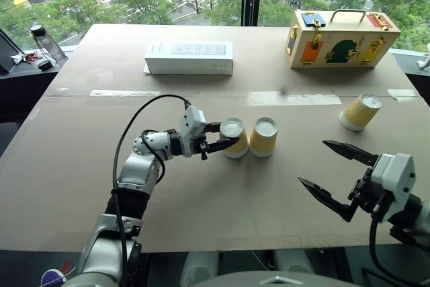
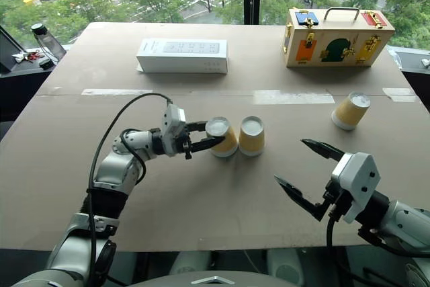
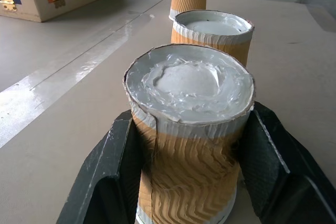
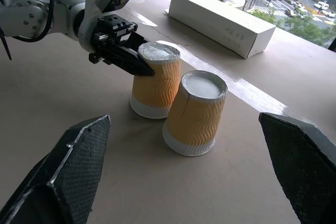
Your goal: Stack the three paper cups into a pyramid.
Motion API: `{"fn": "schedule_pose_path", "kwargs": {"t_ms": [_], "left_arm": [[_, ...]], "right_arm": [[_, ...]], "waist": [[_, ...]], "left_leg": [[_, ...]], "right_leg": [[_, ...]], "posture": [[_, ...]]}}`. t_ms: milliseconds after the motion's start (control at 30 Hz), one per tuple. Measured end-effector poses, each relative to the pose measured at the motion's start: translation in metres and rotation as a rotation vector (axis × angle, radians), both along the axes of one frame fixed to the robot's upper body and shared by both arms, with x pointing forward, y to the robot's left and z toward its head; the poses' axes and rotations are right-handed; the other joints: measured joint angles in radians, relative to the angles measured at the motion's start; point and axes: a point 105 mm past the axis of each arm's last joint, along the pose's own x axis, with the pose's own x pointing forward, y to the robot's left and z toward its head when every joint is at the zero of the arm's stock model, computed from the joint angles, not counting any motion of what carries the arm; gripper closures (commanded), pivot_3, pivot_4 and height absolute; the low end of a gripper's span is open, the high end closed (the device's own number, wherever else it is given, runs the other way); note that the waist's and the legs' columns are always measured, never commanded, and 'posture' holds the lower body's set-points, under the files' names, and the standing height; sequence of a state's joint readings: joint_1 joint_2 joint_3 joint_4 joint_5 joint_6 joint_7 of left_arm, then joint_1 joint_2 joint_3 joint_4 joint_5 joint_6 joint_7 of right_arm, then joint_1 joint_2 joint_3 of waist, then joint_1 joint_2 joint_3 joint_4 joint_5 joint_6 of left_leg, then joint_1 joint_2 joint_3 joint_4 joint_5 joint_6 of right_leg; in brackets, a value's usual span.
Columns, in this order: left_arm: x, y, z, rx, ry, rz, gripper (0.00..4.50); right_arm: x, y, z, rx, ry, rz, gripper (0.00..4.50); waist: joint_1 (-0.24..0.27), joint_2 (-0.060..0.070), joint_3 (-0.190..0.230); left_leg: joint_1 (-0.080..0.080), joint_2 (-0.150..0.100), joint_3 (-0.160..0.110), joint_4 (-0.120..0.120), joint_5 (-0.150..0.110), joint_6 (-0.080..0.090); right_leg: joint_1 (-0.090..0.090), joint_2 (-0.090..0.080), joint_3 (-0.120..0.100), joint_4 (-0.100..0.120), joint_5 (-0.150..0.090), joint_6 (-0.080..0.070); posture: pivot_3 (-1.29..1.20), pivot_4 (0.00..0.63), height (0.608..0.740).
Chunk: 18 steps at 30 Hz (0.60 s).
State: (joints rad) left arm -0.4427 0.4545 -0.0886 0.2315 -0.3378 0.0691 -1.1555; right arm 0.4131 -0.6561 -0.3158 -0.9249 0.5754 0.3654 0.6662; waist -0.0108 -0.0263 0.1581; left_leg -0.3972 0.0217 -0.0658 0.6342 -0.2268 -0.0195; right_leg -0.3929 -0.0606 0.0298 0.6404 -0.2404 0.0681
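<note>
Left gripper (image 1: 225,138): you are clamping its jaws on an upturned paper cup (image 1: 233,137), frame centre | second cup (image 1: 263,136): standing just beside it | third cup (image 1: 360,111): sitting upside down, right of frame | right gripper (image 1: 322,169): you are holding its jaws wide apart, lower right.

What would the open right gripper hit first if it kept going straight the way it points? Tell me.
Probably the nearer cup, which stands upside down between the open right gripper's fingers in its wrist view. Depth is hard to judge, so it could pass slightly beside it.

Left fingers (image 1: 226,138) clamped, right fingers (image 1: 334,147) spread
</note>
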Motion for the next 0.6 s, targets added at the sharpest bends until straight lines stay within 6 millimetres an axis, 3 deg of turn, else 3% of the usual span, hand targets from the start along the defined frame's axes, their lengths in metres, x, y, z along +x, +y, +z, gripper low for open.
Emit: {"fn": "schedule_pose_path", "kwargs": {"t_ms": [33,133,167,233,433,600], "left_arm": [[0.001,-0.001,0.000,-0.001,-0.003,-0.002,2.44],[0.001,-0.002,-0.001,-0.005,-0.004,-0.007,1.22],[0.001,-0.002,-0.002,-0.007,0.000,-0.008,0.63],[0.001,-0.002,-0.004,-0.007,0.014,-0.008,0.12],[-0.003,-0.002,-0.001,-0.025,0.047,-0.001,0.12],[-0.026,0.026,0.017,-0.061,0.056,0.063,0.12]], "right_arm": [[0.000,0.000,0.000,0.000,-0.001,-0.001,0.00],[0.000,-0.001,0.000,-0.001,-0.002,-0.007,0.00],[0.001,-0.001,0.000,-0.002,-0.003,-0.010,0.00],[0.001,-0.001,0.000,-0.002,-0.005,-0.014,0.00],[0.015,-0.009,0.006,0.029,-0.038,-0.091,0.00],[0.069,-0.056,0.003,-0.005,-0.063,-0.412,0.00]], "waist": [[0.000,0.000,0.000],[0.000,0.000,0.000],[0.000,0.000,0.000],[0.000,0.000,0.000],[-0.003,0.000,0.000],[-0.009,0.001,0.001]], "left_leg": [[0.000,0.000,0.000,0.000,0.000,0.000],[0.000,0.000,0.000,0.000,0.000,0.000],[0.000,0.000,0.000,0.000,0.000,0.000],[0.000,0.000,0.000,0.000,0.000,0.000],[0.000,0.000,0.000,0.000,0.000,0.000],[0.001,0.001,0.000,-0.001,0.000,0.000]], "right_leg": [[0.000,0.000,0.000,0.000,0.000,0.000],[0.000,0.000,0.000,0.000,0.000,0.000],[0.000,0.000,0.000,0.000,0.000,0.000],[0.000,0.000,0.000,0.000,0.000,0.000],[0.000,0.000,0.000,0.000,0.000,0.000],[-0.001,0.000,0.001,0.001,0.000,-0.001]], "posture": [[0.00,0.150,0.740],[0.00,0.150,0.740],[0.00,0.150,0.740],[0.00,0.150,0.740],[0.00,0.150,0.740],[0.00,0.150,0.740]]}}
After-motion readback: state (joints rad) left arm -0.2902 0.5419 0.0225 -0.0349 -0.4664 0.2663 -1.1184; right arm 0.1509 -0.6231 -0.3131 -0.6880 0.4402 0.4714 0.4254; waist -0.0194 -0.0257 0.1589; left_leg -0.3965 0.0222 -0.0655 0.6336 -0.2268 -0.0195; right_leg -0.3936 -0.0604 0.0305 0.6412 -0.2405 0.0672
